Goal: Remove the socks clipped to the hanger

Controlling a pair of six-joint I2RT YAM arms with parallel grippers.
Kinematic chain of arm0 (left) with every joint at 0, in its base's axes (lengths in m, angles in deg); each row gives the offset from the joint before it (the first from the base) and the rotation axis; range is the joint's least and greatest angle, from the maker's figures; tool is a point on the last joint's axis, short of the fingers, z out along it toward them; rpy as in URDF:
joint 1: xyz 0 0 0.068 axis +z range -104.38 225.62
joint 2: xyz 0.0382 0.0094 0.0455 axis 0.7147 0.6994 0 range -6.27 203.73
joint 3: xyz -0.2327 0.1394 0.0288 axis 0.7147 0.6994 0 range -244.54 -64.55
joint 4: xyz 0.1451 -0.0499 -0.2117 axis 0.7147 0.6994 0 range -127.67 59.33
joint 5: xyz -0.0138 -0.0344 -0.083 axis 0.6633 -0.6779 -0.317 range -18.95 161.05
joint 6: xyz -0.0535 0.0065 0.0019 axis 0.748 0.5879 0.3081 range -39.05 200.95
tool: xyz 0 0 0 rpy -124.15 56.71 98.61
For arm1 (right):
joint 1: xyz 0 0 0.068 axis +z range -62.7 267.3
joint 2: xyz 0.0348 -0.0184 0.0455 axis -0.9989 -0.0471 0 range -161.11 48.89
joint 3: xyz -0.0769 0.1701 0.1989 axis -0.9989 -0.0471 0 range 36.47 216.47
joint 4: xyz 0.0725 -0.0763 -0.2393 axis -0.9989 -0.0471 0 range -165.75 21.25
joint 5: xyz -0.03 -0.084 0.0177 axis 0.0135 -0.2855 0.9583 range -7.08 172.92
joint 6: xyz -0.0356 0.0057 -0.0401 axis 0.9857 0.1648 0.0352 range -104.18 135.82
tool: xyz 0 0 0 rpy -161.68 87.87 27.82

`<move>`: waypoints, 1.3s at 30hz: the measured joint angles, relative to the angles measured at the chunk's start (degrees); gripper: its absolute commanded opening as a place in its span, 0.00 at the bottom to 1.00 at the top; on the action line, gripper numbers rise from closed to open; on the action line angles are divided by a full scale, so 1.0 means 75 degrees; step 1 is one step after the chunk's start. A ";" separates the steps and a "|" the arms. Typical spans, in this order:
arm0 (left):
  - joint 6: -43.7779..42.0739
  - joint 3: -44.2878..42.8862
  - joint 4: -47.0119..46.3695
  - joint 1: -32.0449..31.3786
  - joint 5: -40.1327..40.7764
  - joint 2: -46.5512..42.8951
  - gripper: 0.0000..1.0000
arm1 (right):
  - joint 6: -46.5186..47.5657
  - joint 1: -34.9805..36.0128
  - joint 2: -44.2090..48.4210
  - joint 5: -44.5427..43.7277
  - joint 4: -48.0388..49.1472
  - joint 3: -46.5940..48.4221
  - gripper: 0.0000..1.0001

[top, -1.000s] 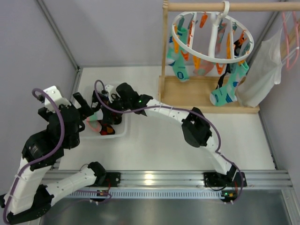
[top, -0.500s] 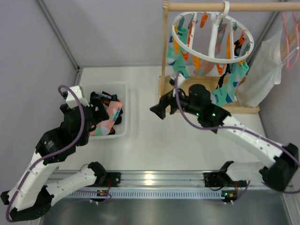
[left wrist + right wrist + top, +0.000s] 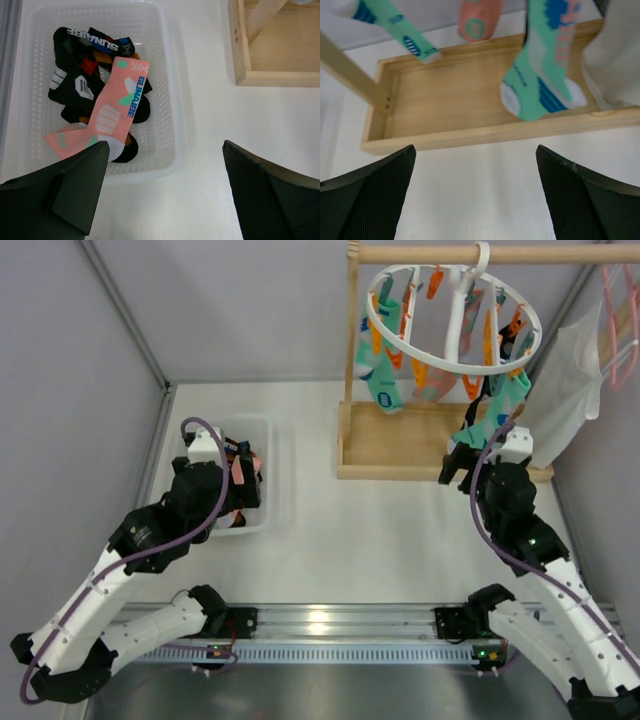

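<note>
Right arm's done a big swing over the last second. It was reaching across into the white basket (image 3: 150, 40), and now it's back on its own side in front of the wooden stand (image 3: 445, 100), while the left arm has slid in over the basket. Both are empty-handed: the right gripper (image 3: 475, 152) has its jaws spread wide with nothing between them, and the left gripper (image 3: 164, 147) hangs just as wide above the basket's near rim.

So we're lining up the next grab, we reckon. The nearest target is the teal sock (image 3: 540, 85) dangling just ahead and a bit right of the right gripper, toe down over the stand's tray. To do it well we'd pinch the sock fairly high, close under its clip. Then we'd pull straight down so the clip lets go instead of the whole hanger (image 3: 455, 367) swinging on the wooden rail (image 3: 470, 254). It's also worth steering clear of the white garment (image 3: 560, 390) right beside it.

The socks (image 3: 385, 390) on the hanger are small and floppy. We see mint-teal ones with blue and pink patches and a salmon sock (image 3: 477, 20) in the middle, hanging from orange and teal clips around the white ring. A pink sock (image 3: 117, 107) lies in the basket on top of black argyle socks (image 3: 75, 85).
</note>
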 measured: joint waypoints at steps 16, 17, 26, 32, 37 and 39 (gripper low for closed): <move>-0.0443 0.1125 -0.0125 0.0000 -0.0425 -0.0388 0.98 | 0.0329 -0.4057 -0.1107 0.1792 0.3832 -0.2244 0.99; -0.0443 0.1177 -0.0152 0.0000 -0.0487 -0.0370 0.98 | 0.0344 -0.4261 -0.1393 0.2148 0.4194 -0.2235 1.00; -0.0420 0.1606 -0.0399 0.0000 -0.0956 -0.0350 0.98 | 0.0329 -0.5488 -0.3389 0.5190 0.7117 -0.2419 0.73; -0.0420 0.1609 -0.0475 0.0000 -0.1055 -0.0312 0.98 | 0.0061 -0.5499 -0.3759 0.6531 0.8690 -0.2614 0.00; -0.0329 0.1451 -0.0458 0.0000 -0.1183 -0.0251 0.98 | -0.0096 -0.5272 -0.3620 0.6811 0.9151 -0.2847 0.00; -0.0251 0.1119 -0.0440 0.0000 -0.1265 -0.0137 0.99 | 0.0015 -0.4870 -0.3290 0.6636 0.9002 -0.2993 0.00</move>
